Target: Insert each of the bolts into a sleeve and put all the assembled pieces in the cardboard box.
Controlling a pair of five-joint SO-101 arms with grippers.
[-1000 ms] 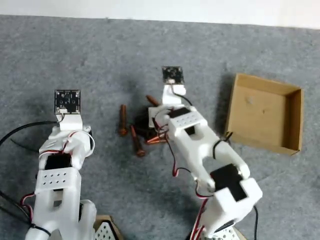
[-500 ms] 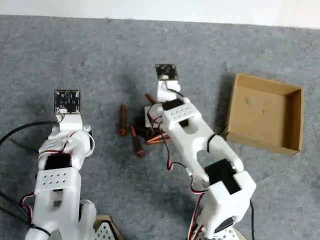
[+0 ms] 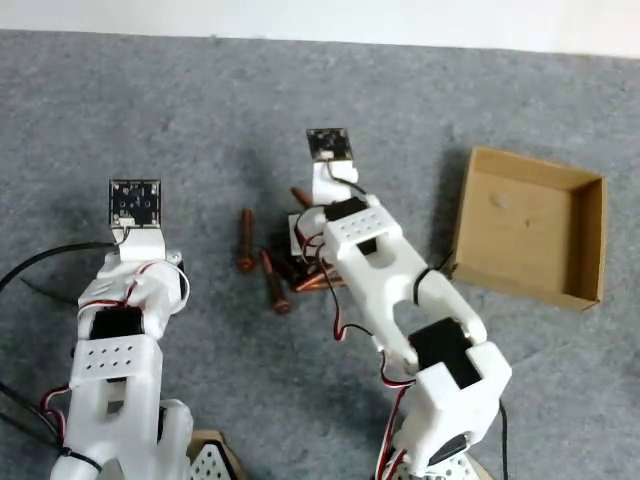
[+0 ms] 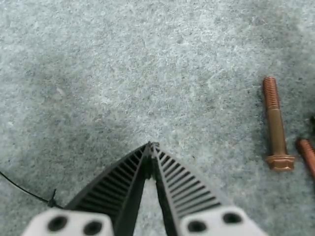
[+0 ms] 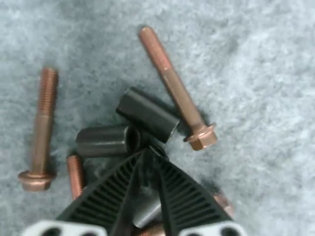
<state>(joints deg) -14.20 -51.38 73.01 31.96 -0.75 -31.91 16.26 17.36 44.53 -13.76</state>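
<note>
Grey felt counter (image 3: 150,120): right fingers (image 5: 182,196), pressed together, have swung over the dark metal sleeves (image 5: 147,115) among copper bolts (image 5: 174,88), gripping nothing yet; left fingers (image 4: 123,187) likewise pressed together.

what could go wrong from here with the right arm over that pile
1. The sleeves and bolts lie bunched close together, so the right arm's jaws, shut over them, may nudge the pile or grab two pieces at once.
2. The round sleeves could roll away on the mat if bumped.
</note>
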